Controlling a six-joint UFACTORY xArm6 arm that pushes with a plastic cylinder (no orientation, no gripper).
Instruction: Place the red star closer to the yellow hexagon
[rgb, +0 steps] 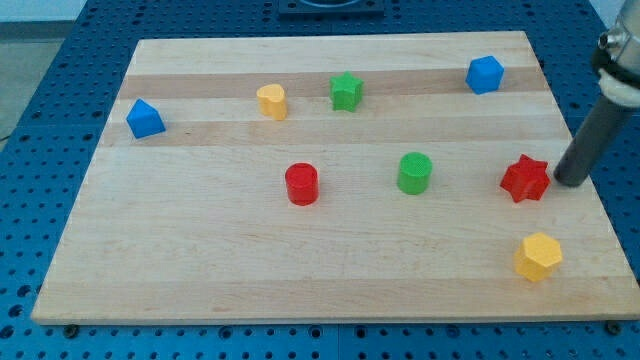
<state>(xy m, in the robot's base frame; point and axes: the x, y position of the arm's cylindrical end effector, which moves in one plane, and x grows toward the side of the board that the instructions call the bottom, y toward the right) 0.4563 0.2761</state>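
Observation:
The red star (525, 178) lies on the wooden board (200, 260) at the view's right. The yellow hexagon (538, 256) sits below it, near the board's bottom right corner, with a gap between them. My tip (570, 182) rests on the board just to the right of the red star, very close to it; contact cannot be made out. The dark rod rises from there toward the view's upper right.
A green cylinder (414, 172) and a red cylinder (301, 184) stand mid-board. A green star (346, 91), a yellow block (272, 101) and a blue block (485, 74) lie toward the top. Another blue block (145, 119) lies at the left.

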